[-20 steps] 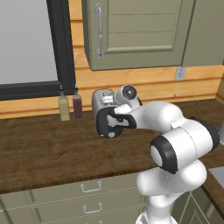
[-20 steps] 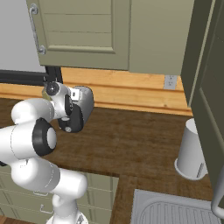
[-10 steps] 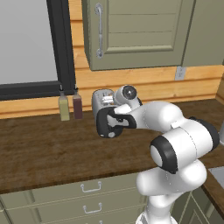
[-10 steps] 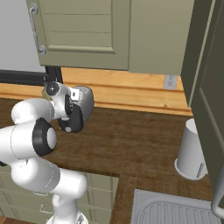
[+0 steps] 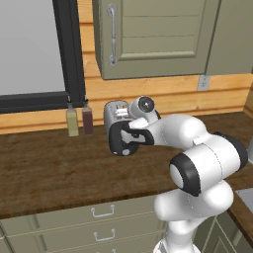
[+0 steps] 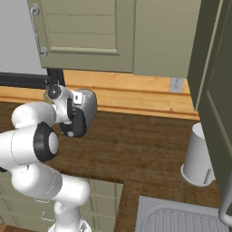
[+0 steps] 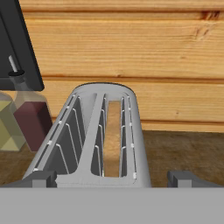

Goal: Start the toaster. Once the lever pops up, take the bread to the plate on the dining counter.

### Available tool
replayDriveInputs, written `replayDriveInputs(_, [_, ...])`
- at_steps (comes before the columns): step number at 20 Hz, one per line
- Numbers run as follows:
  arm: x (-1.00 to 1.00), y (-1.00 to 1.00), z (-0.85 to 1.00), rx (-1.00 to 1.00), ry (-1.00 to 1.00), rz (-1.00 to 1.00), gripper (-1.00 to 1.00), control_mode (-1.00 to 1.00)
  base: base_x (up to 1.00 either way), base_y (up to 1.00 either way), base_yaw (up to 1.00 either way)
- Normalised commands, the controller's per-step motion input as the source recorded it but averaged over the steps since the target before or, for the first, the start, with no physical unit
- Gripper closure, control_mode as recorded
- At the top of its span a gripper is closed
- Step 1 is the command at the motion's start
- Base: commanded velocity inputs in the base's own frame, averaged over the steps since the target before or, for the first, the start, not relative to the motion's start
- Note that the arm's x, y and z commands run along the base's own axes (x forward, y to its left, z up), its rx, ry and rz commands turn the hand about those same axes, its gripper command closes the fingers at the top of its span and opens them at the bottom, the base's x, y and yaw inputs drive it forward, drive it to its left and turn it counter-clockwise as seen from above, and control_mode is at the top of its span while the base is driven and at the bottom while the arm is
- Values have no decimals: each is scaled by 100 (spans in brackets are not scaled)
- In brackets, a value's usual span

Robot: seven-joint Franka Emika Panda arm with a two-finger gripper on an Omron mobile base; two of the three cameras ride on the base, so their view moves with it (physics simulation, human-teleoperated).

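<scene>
Left base view: the toaster (image 5: 114, 112) stands on the wooden table (image 5: 44, 168) against the wall, just right of two condiment bottles (image 5: 79, 120). The claw (image 5: 122, 139) hangs at its near end.

Right base view: the hand covers the toaster's (image 6: 87, 105) near end, so the lever is hidden.

Hand view: the toaster (image 7: 98, 140) runs lengthwise away from the claw, whose fingers stand wide apart astride it, empty. The bread (image 7: 113, 139) sits in the right slot. No writing is readable.

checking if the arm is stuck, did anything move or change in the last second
Nothing visibly changed: the gripper is open at the toaster's near end as before, the bread sits in its right slot, and the two bottles are in place.
</scene>
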Motion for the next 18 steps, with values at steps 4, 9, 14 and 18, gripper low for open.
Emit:
replayDriveInputs(4, [0,0,0,0,0,0,-100,-100,0,0,0])
replayDriveInputs(9, [0,0,0,0,0,0,-100,-100,0,0,0])
replayDriveInputs(14, [0,0,0,0,0,0,-100,-100,0,0,0])
replayDriveInputs(18, [0,0,0,0,0,0,-100,-100,0,0,0])
